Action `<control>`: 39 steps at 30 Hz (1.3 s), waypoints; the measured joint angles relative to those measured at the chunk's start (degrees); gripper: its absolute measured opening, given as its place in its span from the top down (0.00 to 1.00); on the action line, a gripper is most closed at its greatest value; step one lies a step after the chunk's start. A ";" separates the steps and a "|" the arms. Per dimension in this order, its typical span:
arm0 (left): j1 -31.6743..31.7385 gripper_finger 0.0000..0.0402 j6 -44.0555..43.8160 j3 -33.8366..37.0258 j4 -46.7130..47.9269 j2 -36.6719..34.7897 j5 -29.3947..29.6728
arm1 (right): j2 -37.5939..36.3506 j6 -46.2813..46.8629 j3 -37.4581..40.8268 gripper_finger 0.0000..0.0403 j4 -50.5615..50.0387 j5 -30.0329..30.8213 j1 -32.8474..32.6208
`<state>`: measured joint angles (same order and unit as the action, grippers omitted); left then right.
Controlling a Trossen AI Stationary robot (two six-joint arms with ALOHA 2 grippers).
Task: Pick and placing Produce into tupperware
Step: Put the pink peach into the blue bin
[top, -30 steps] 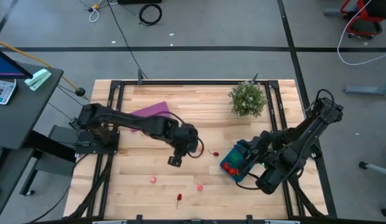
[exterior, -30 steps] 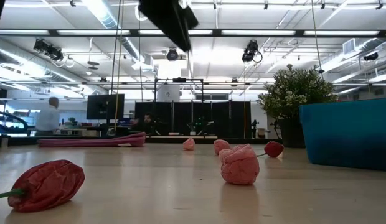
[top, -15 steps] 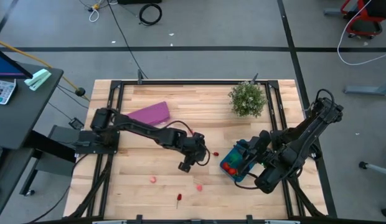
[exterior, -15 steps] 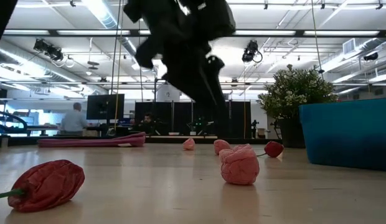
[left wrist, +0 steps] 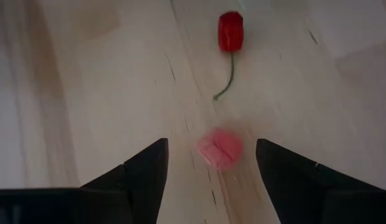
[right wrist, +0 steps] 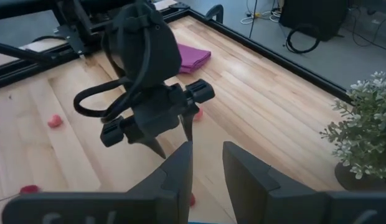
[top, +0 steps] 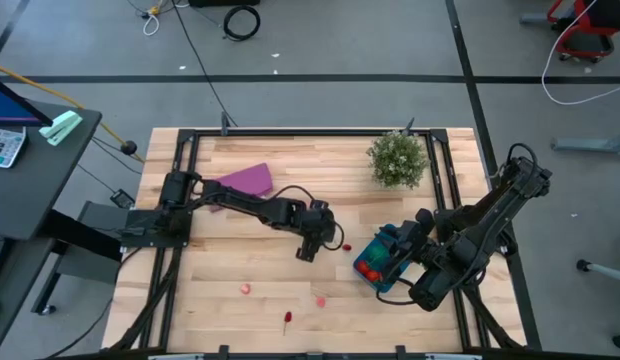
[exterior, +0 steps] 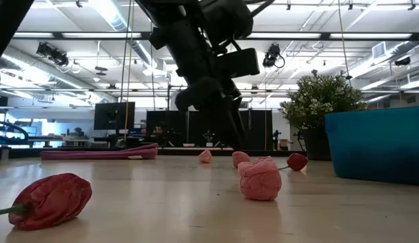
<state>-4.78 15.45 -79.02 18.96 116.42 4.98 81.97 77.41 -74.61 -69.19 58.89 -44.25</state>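
My left gripper (left wrist: 211,146) hangs open just above the table's middle (top: 308,248), fingers pointing down. A small pink produce piece (left wrist: 219,149) lies on the wood between them, untouched. A red piece with a thin stem (left wrist: 230,31) lies just beyond it (top: 342,246). More produce lies toward the near edge: two pink pieces (top: 247,289) (top: 319,298) and a red one (top: 287,319). The teal tupperware (top: 378,264) stands at the right with red produce inside. My right gripper (top: 398,258) is well above it. My right gripper comes at the tupperware from the table's right, its fingers (right wrist: 177,177) close together. A sliver of the teal rim (right wrist: 188,221) shows between them at the picture's edge. The rest is cut off, so whether the fingers hold anything cannot be told. The tupperware stands on the table.
A bushy potted plant (top: 398,160) stands at the far right. A flat purple object (top: 240,182) lies at the far left. A dark frame (top: 310,132) runs around the tabletop. Bare wood lies between the produce and the near edge.
My left gripper has swung toward the table's right edge and the tupperware and come down over the pink piece beside the stemmed red one. My right gripper and the tupperware have kept still.
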 joint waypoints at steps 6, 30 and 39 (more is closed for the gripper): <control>0.88 0.38 -3.20 0.00 1.03 0.02 -3.15 | 0.00 -0.07 0.00 0.76 0.00 0.00 0.00; 1.37 0.41 -4.00 -0.04 -1.20 2.97 -3.20 | 0.00 -0.04 0.00 0.76 0.22 -0.02 0.00; 1.08 0.63 -6.22 -0.04 -1.66 2.97 -3.15 | 0.00 -0.48 0.00 0.76 0.24 0.28 0.00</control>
<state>-3.70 9.23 -79.06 17.30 119.39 1.83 81.97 76.93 -74.61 -68.95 59.18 -44.25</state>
